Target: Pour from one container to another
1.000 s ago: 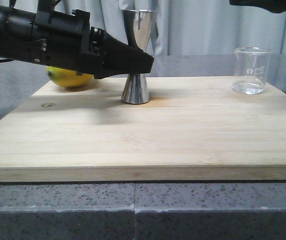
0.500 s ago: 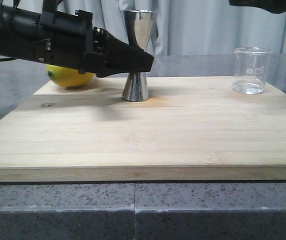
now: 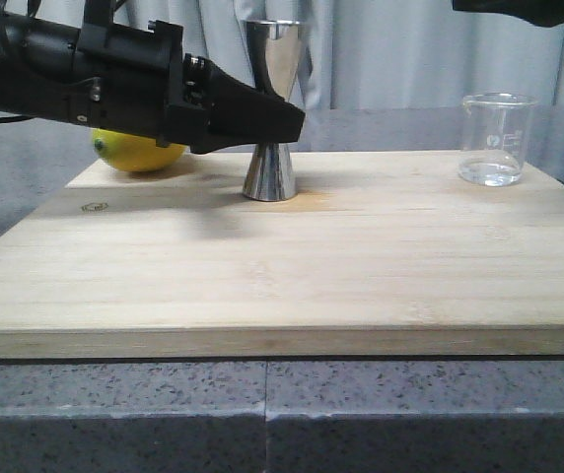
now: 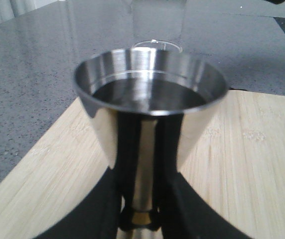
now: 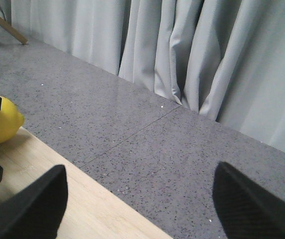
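Steel jigger (image 3: 274,108) upright; glass beaker (image 3: 497,138) with little clear liquid.

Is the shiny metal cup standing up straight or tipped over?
Standing upright. The jigger rests on its narrow base on the wooden board, open mouth facing up, with the left tool around its waist.

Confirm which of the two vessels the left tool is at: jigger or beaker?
The steel jigger, mid-board: the left tool straddles its gold-banded waist. The glass beaker stands alone at the board's far right, nothing near it, a little clear liquid at its bottom.
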Robot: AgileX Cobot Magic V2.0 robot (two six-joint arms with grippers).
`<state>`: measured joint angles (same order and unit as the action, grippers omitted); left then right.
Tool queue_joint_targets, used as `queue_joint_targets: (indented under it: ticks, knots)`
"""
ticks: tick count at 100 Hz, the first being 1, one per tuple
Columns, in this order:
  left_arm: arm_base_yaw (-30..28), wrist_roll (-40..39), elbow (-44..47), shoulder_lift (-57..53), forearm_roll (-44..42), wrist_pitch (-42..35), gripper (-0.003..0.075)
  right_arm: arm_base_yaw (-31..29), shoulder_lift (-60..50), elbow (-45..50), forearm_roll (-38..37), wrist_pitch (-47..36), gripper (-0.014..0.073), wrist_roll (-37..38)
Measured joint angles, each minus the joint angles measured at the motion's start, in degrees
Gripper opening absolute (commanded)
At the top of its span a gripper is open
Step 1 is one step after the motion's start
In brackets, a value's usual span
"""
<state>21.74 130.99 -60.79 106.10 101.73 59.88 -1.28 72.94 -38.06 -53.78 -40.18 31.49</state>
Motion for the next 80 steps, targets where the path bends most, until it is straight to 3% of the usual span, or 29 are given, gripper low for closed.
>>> queue_joint_targets:
  ticks: [23,47,64,80]
  knots:
    - [0.0,0.1,0.0,0.1,-0.1,0.5,0.0202,0.0,0.0,0.0,0.0,0.0,0.0558,0.0]
    - [0.0,0.1,0.0,0.1,-0.1,0.7,0.0377,0.0,0.0,0.0,0.0,-0.1,0.0558,0.4]
    - [0.0,-0.3,0.0,0.1,-0.1,0.8,0.0461,0.0,-0.9,-0.2,0.1,0.3,0.0558,5.7]
    - [0.0,-2.2,0.0,0.1,-0.1,0.8,0.0468,0.0,-2.0,-2.2,-1.8,1.9,0.0558,13.8]
